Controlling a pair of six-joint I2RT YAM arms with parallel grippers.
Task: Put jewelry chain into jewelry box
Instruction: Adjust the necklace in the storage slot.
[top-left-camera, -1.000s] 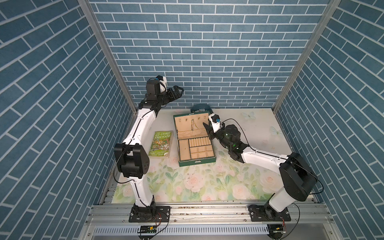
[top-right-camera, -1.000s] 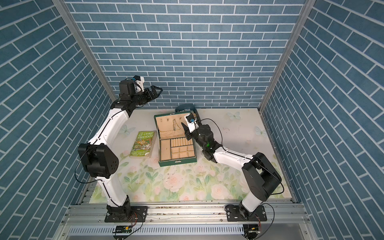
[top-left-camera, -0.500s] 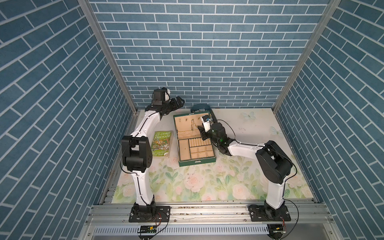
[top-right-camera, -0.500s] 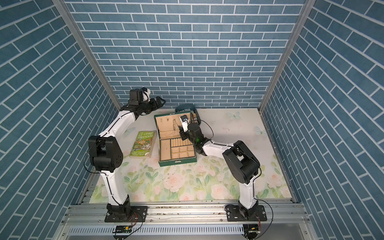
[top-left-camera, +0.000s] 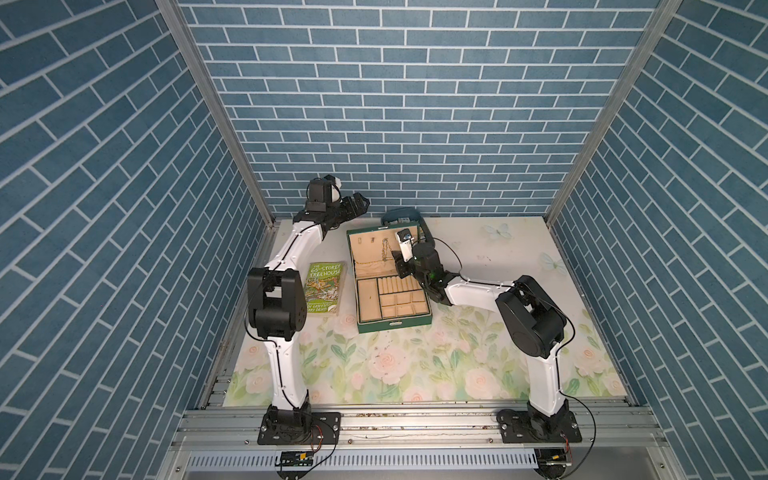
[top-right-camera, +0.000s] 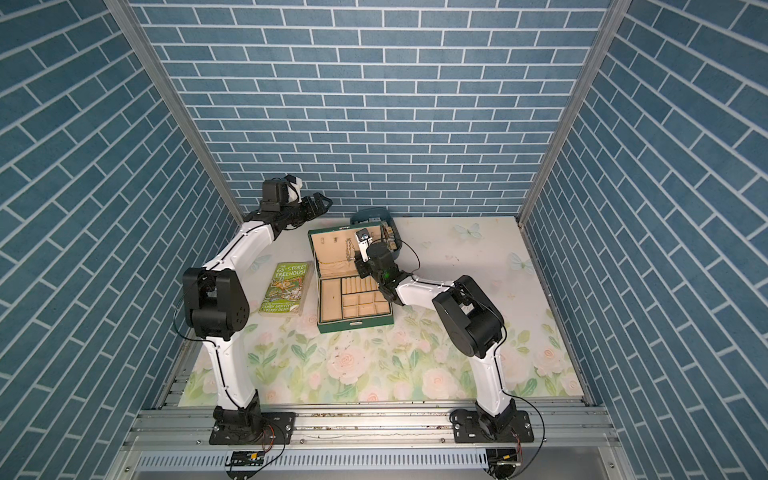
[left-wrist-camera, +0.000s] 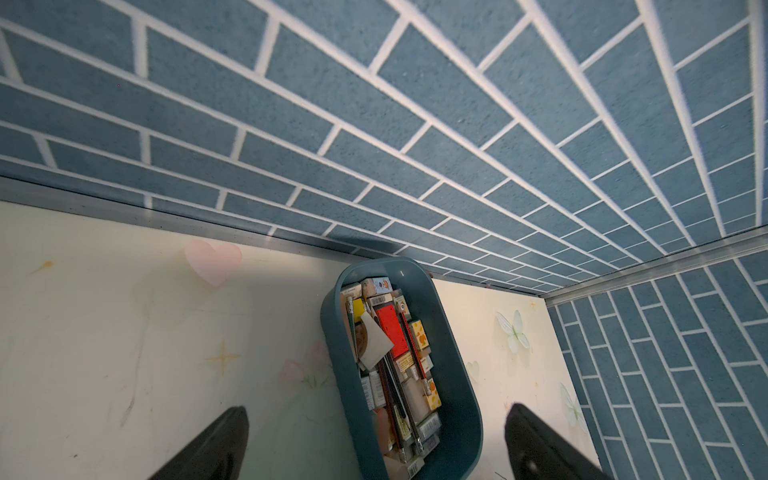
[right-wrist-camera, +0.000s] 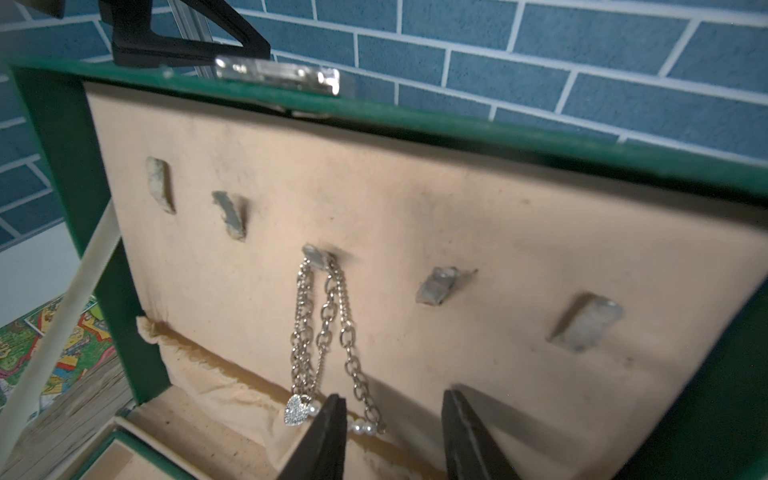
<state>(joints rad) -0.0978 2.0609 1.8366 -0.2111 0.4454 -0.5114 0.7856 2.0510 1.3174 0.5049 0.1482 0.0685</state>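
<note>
The dark green jewelry box (top-left-camera: 395, 326) (top-right-camera: 355, 326) stands open mid-table with its beige-lined lid upright. The jewelry chain (right-wrist-camera: 328, 328), metal links with a heart charm and small pearls, hangs in loops from the middle hook of the lid (top-left-camera: 388, 249) (top-right-camera: 348, 249). My right gripper (right-wrist-camera: 394, 397) (top-left-camera: 400, 266) is open just in front of the lid lining. Its one finger (right-wrist-camera: 328, 432) covers the chain's lowest part and nothing is pinched. My left gripper (left-wrist-camera: 378, 410) (top-left-camera: 360, 202) is wide open and empty, raised near the back wall behind the box.
A blue-grey oval tub (left-wrist-camera: 461, 374) (top-left-camera: 401, 214) full of small items sits behind the lid against the back wall. A green paperback book (top-left-camera: 324, 289) lies left of the box. Other lid hooks (right-wrist-camera: 436, 286) are bare. Brick walls close in on three sides.
My right gripper has shifted left, closer to the lid's inside, with its elbow swinging inward. My left gripper has dropped a little lower at the back wall.
</note>
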